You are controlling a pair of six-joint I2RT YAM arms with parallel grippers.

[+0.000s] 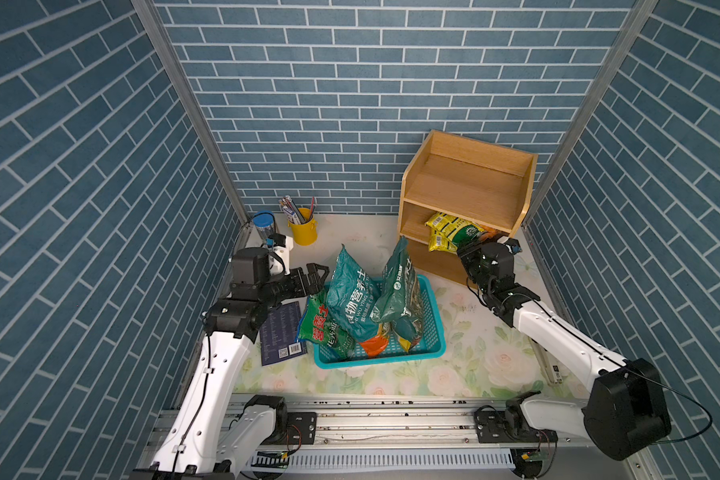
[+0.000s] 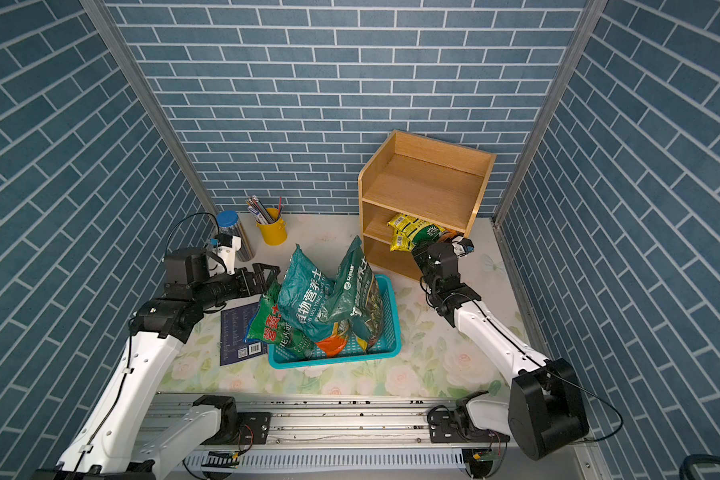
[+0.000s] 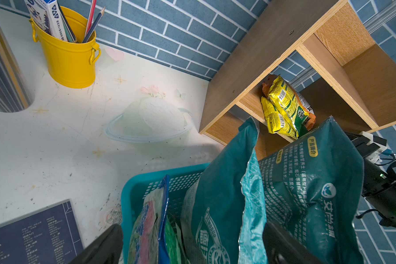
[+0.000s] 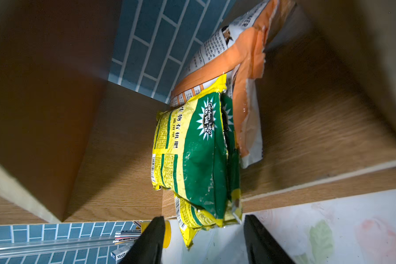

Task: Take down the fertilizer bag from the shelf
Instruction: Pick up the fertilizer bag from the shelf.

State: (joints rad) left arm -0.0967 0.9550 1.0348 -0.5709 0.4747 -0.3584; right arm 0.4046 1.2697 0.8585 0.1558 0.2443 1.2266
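The light-brown wooden shelf (image 1: 466, 183) (image 2: 425, 187) stands at the back right. Two yellow-and-green fertilizer bags (image 1: 449, 232) (image 4: 192, 148) lie stacked on its middle tier, their ends hanging over the front edge. An orange-and-white bag (image 4: 245, 57) lies behind them. My right gripper (image 1: 470, 249) (image 4: 204, 228) is open just in front of the tier. The lower bag's overhanging corner hangs between its jaws, with a gap on each side. My left gripper (image 1: 316, 274) (image 3: 192, 242) is open beside the tops of the bags in the basket, holding nothing.
A turquoise basket (image 1: 375, 361) mid-table holds three upright green soil bags (image 1: 354, 299). A dark blue book (image 1: 279, 336) lies left of it. A yellow bucket of pencils (image 1: 303, 230) and a blue-lidded jar (image 1: 263, 224) stand at the back left.
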